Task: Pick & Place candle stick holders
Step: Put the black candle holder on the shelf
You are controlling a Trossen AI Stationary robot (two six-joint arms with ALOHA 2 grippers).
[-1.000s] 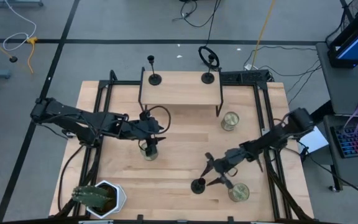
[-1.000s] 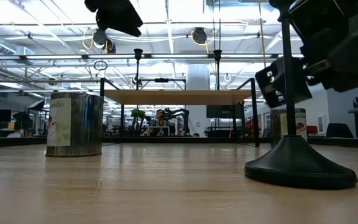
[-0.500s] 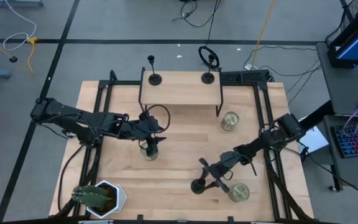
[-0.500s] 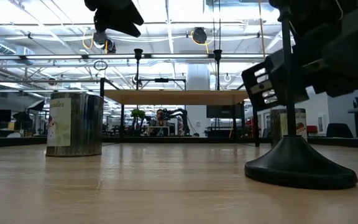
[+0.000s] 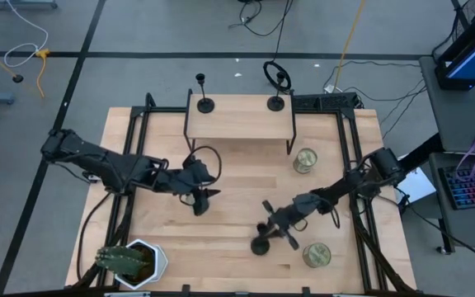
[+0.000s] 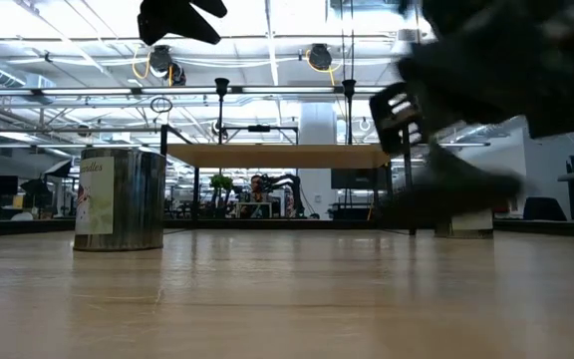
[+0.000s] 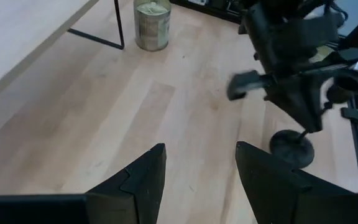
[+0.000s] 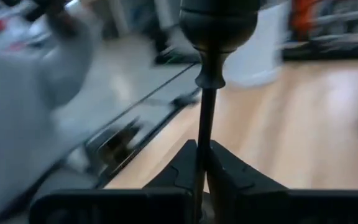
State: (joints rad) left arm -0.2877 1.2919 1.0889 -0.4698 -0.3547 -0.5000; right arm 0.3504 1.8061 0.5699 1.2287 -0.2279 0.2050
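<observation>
Surface: wooden surface (image 5: 237,186) carrying a small raised shelf (image 5: 239,128).
Right gripper (image 5: 277,228): fingers clenching a candle holder (image 5: 260,244) by its stem, near the front edge.
Left gripper (image 5: 205,196): fingers spread, holding nothing.
Other holders (image 5: 205,105): two are standing on the shelf.

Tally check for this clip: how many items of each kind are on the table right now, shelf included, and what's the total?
candle holders: 3
cans: 3
potted plant: 1
shelf: 1
Total: 8
</observation>
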